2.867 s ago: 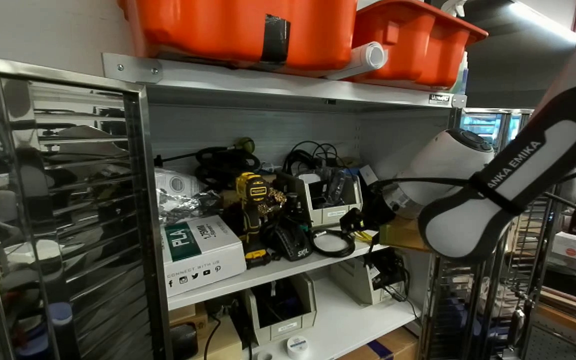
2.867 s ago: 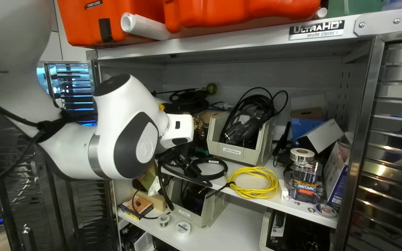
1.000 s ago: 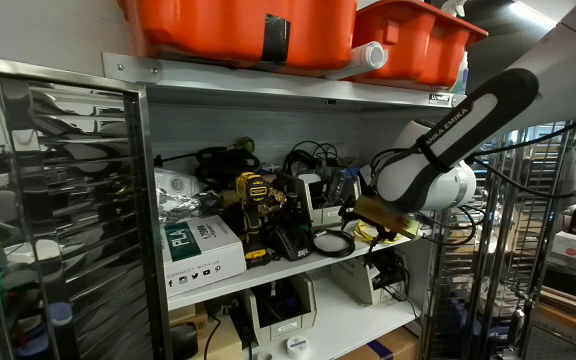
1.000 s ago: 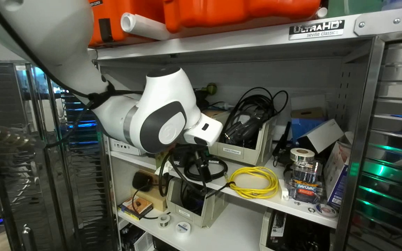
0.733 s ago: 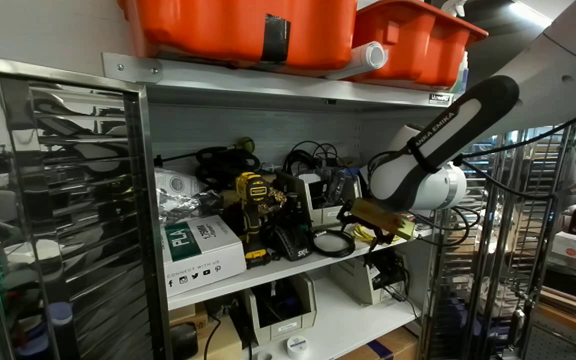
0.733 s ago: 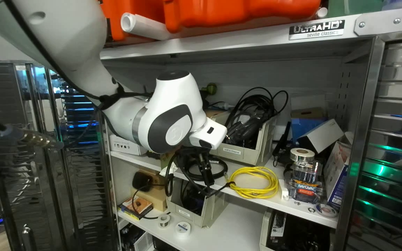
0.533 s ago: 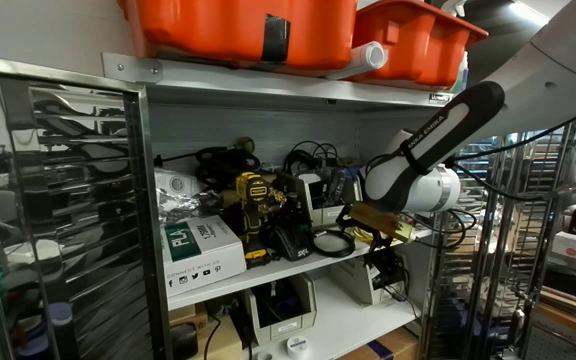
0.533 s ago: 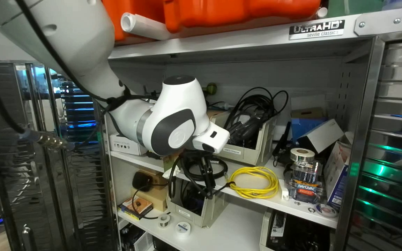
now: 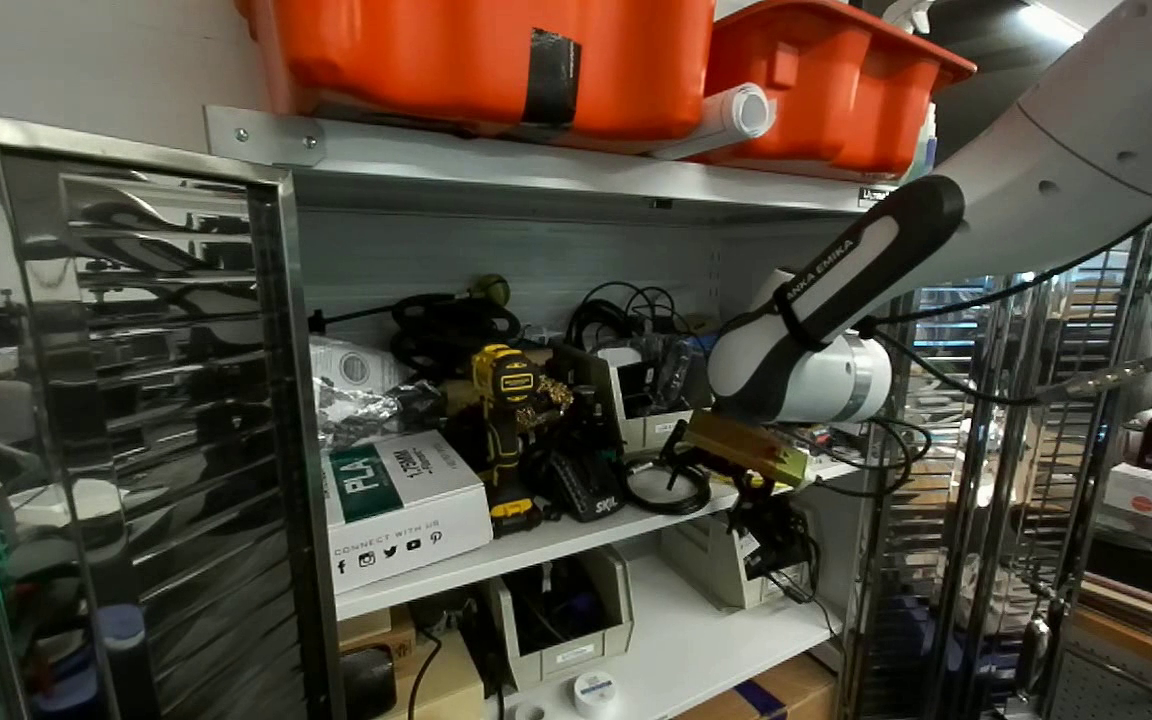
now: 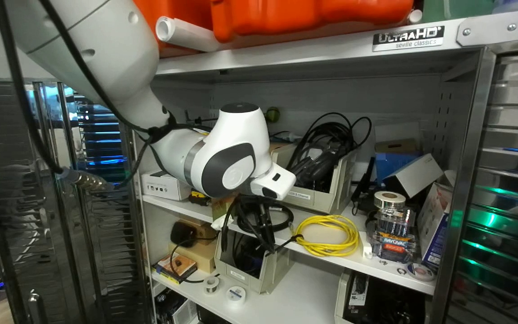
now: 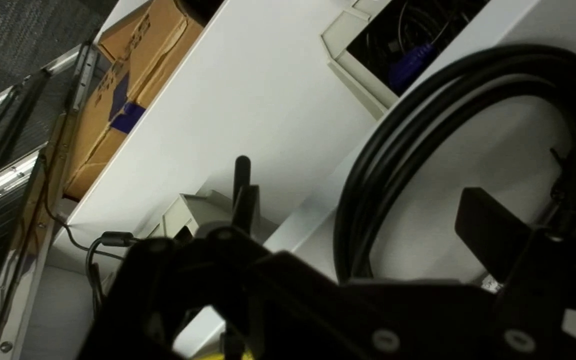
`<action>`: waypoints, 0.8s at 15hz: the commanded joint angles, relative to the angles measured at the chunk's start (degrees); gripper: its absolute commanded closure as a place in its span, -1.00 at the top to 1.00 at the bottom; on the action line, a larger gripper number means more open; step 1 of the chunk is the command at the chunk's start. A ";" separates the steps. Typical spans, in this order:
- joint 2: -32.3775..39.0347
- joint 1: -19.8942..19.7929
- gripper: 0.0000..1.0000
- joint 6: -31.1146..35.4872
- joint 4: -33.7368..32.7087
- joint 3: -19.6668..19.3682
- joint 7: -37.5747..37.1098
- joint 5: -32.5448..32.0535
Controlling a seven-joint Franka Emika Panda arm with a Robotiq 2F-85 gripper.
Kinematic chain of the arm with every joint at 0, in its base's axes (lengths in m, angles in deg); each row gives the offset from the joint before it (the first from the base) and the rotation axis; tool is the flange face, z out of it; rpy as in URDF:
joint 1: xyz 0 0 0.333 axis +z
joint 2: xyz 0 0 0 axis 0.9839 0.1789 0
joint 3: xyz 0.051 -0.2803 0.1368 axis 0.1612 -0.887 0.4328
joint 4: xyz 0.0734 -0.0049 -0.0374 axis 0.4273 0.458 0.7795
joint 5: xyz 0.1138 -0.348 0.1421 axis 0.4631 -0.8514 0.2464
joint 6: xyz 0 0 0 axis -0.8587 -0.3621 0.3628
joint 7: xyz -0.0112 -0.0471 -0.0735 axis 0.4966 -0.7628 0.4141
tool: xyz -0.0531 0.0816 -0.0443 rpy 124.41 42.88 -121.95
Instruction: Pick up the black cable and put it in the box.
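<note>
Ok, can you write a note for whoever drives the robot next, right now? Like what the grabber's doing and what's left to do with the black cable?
Gripper: open, jaws apart, holding nothing. It is close to the black cable; whether it touches can't be told.
Cable: coiled, lying on the shelf.
Box: the pictures don't settle which one; the bin behind the cable on the same shelf seems likeliest, so check first.
Done: nothing picked up or boxed yet.
Left: close on the cable, lift it, put it in the box.
</note>
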 commanded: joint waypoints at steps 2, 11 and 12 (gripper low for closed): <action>2.83 2.23 1.00 -7.65 -6.00 -1.89 1.00 1.21; 1.72 2.70 -0.55 -10.93 -6.22 -1.92 1.86 1.05; 1.59 2.65 -0.68 -11.35 -5.94 -2.02 2.09 1.03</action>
